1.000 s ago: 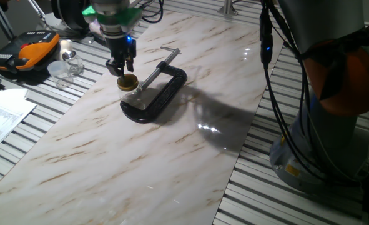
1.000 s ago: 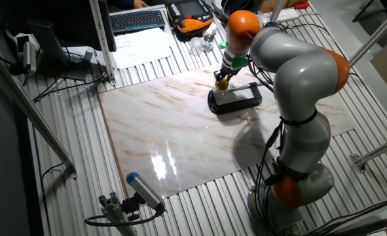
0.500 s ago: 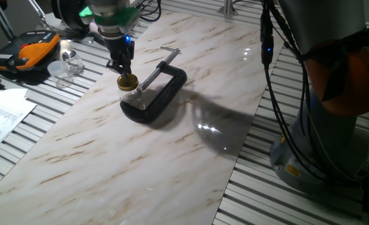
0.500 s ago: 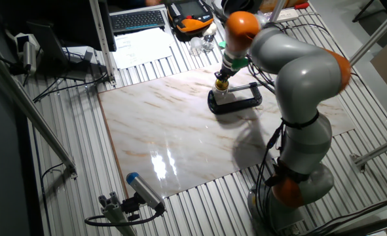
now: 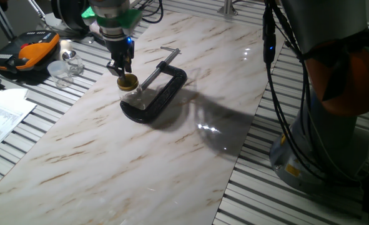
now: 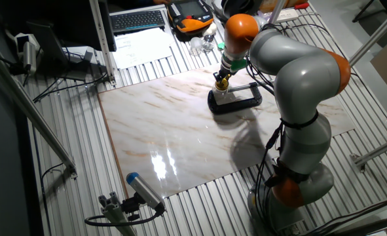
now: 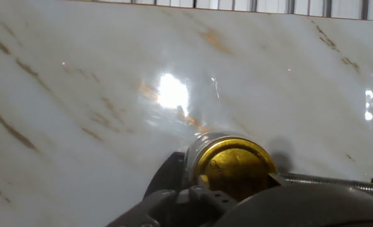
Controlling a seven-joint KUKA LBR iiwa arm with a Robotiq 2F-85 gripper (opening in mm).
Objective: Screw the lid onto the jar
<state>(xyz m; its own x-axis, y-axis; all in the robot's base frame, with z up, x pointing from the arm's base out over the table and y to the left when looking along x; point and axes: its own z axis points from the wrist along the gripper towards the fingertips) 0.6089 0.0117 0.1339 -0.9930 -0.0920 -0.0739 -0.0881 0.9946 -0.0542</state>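
Observation:
The gold lid (image 5: 128, 80) sits flat on the mouth of the small clear glass jar (image 5: 132, 95), which stands upright inside the black C-clamp (image 5: 165, 89) on the marble board. My gripper (image 5: 123, 71) hangs straight above, its fingertips down at the lid's rim and closed on it. In the hand view the lid (image 7: 235, 165) fills the lower middle, with the jar's neck (image 7: 194, 156) showing beneath it and a fingertip (image 7: 202, 183) at its edge. The other fixed view shows the gripper (image 6: 222, 80) over the clamp (image 6: 236, 99).
An orange-black case (image 5: 28, 50) and clear plastic containers (image 5: 65, 65) lie left of the board, with papers (image 5: 3, 112) nearer. The clamp's screw handle (image 5: 168, 51) points to the back. The arm's base (image 6: 298, 183) and cables stand to the right.
The gripper has turned about its vertical axis over the lid, fingers swinging round. Lid, jar and clamp stay in the same place.

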